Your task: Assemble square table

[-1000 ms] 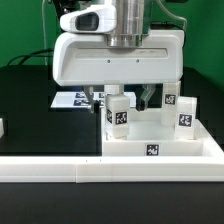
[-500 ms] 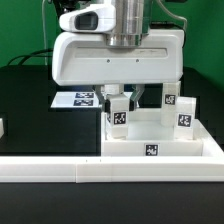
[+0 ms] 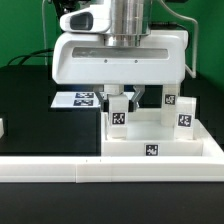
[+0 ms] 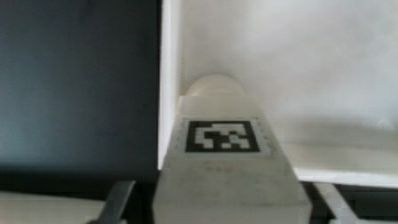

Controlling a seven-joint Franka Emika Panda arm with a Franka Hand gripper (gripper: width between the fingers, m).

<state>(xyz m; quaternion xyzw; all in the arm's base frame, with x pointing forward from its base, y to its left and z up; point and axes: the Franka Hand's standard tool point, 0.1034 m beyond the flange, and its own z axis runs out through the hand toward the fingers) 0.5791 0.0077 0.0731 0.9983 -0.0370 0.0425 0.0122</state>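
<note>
Height unchanged, jaws [image 3: 123,98] clamp upright leg [image 3: 119,116].

No readable words or numbers; only black-and-white marker tags on the legs [image 3: 120,117] and square table [image 3: 160,148].

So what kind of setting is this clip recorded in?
Most likely a robotics lab test bench rather than a home or workshop: a black tabletop backed by a green curtain, a flat marker board lying on it, and white furniture parts with printed tags, like the leg at the gripper.
</note>
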